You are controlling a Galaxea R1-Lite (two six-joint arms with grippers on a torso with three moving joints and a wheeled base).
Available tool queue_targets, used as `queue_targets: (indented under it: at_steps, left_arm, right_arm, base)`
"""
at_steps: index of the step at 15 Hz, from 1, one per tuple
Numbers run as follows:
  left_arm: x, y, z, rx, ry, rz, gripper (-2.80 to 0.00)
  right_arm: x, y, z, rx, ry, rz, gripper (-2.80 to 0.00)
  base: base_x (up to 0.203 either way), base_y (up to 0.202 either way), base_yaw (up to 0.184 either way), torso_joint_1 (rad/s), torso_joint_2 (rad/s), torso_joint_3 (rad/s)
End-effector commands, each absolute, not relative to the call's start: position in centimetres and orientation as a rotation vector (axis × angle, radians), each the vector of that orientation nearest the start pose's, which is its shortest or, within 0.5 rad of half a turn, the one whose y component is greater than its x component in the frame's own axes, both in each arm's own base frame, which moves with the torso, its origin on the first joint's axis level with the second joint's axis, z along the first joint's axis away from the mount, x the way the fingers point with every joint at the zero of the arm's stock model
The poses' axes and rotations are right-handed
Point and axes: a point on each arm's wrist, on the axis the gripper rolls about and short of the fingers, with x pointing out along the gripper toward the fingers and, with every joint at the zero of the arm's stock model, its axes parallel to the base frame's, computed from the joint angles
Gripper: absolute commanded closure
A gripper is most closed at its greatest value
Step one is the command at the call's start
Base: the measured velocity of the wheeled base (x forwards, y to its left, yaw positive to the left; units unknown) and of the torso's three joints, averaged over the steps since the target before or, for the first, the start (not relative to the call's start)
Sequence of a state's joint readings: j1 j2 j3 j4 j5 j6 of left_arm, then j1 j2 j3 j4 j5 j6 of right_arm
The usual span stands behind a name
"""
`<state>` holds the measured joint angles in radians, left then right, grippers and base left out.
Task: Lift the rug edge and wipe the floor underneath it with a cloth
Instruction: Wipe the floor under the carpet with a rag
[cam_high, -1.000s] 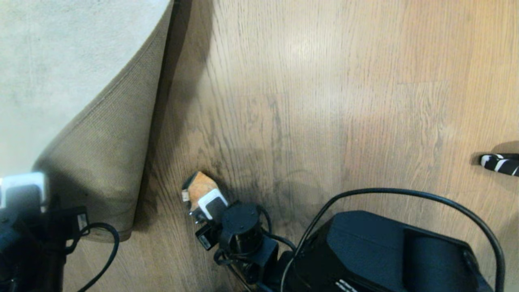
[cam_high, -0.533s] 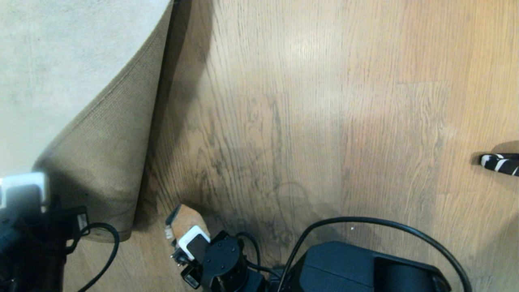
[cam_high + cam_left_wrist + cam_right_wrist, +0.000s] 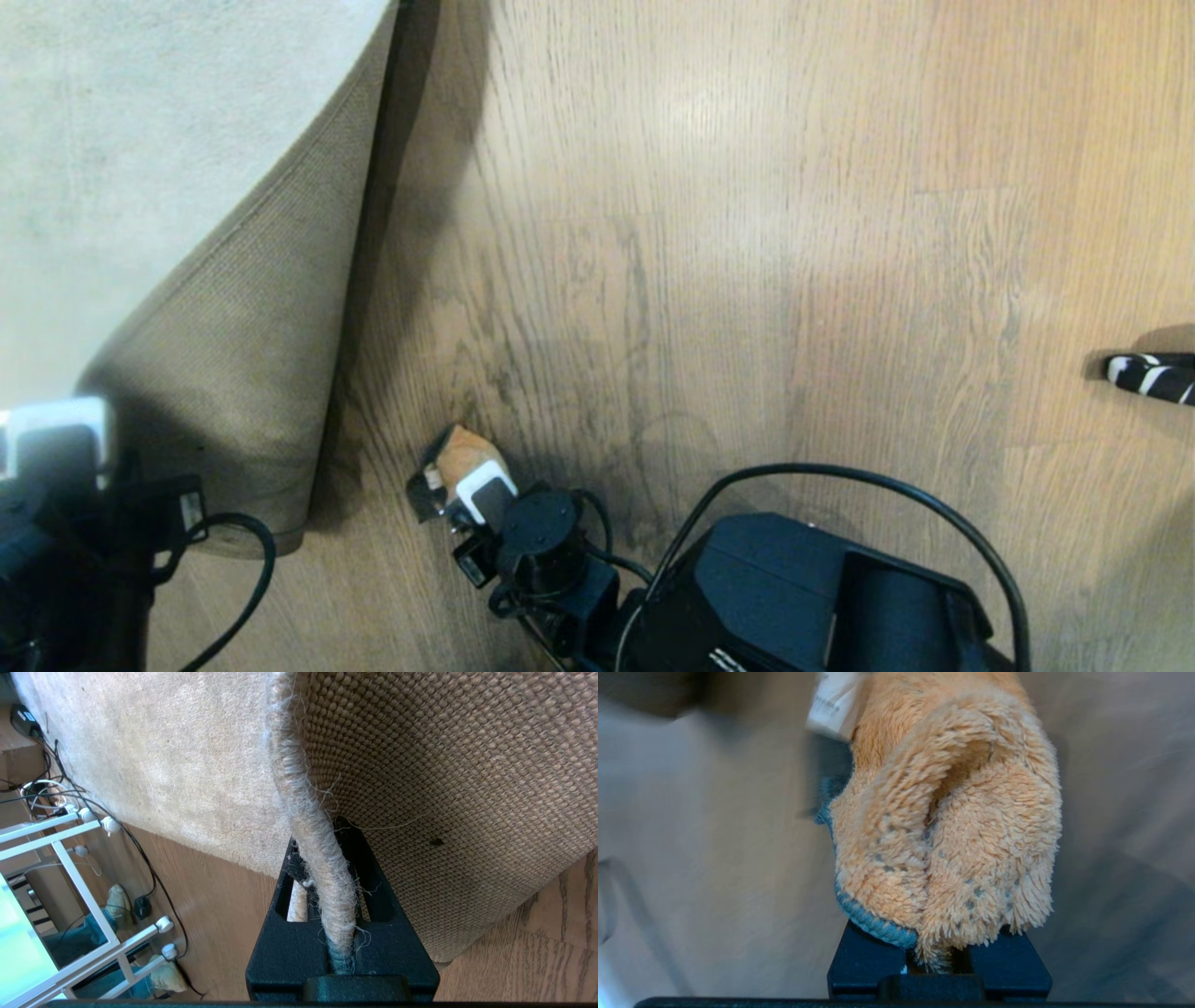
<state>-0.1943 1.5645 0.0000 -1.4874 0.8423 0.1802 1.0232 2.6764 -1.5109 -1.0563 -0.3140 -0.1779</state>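
Observation:
The pale grey rug (image 3: 140, 140) lies at the upper left, and its rug edge (image 3: 243, 373) is folded up so the tan woven backing shows. My left gripper (image 3: 54, 437) at the lower left is shut on that rug edge (image 3: 322, 868), which runs between the black fingers (image 3: 280, 952) of the left gripper (image 3: 320, 835). My right gripper (image 3: 467, 485) is low over the floor (image 3: 747, 233) just right of the lifted corner. It is shut on the orange cloth (image 3: 459, 455). The cloth (image 3: 952, 821), with grey trim and a white tag, bulges over the right gripper (image 3: 941, 956) and hides its fingertips.
A black cable (image 3: 840, 476) arcs over my right arm's black housing (image 3: 803, 597). A black-and-white striped object (image 3: 1153, 376) lies at the right edge. Beyond the rug stand a white frame (image 3: 84, 896), loose cables (image 3: 140, 858) and a person's feet (image 3: 117, 900).
The right gripper with the cloth came down toward the floor and shifted slightly to the side. The left gripper and the raised rug corner have not moved.

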Motion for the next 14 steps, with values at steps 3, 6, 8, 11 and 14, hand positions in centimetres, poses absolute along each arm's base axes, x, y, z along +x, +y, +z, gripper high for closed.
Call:
queue_targets:
  at_steps: [3,6,8,11,14]
  left_arm:
    - [17.2,-1.7,11.6,0.214,0.135,0.642,0.00]
    - [17.3,-1.7,11.4,0.217,0.142,0.638,0.00]
    - [17.3,-1.7,11.4,0.219,0.142,0.637,0.00]
    - [17.2,-1.7,11.5,0.215,0.138,0.639,0.00]
    - [17.3,-1.7,11.4,0.219,0.142,0.635,0.00]
  right_arm:
    - [30.6,40.3,4.2,-0.179,-0.051,0.619,0.00]
    - [31.5,38.9,8.1,-0.144,-0.098,0.581,0.00]
    - [31.6,38.0,10.3,-0.130,-0.118,0.566,0.00]
    - [31.2,35.9,13.3,-0.122,-0.131,0.541,0.00]
    - [30.6,32.9,16.7,-0.117,-0.141,0.505,0.00]
  base:
    - [0.000,0.000,0.000,0.000,0.00,0.000]
    - [0.000,0.000,0.000,0.000,0.00,0.000]
    - [0.000,0.000,0.000,0.000,0.00,0.000]
    - [0.000,0.000,0.000,0.000,0.00,0.000]
    - [0.000,0.000,0.000,0.000,0.00,0.000]
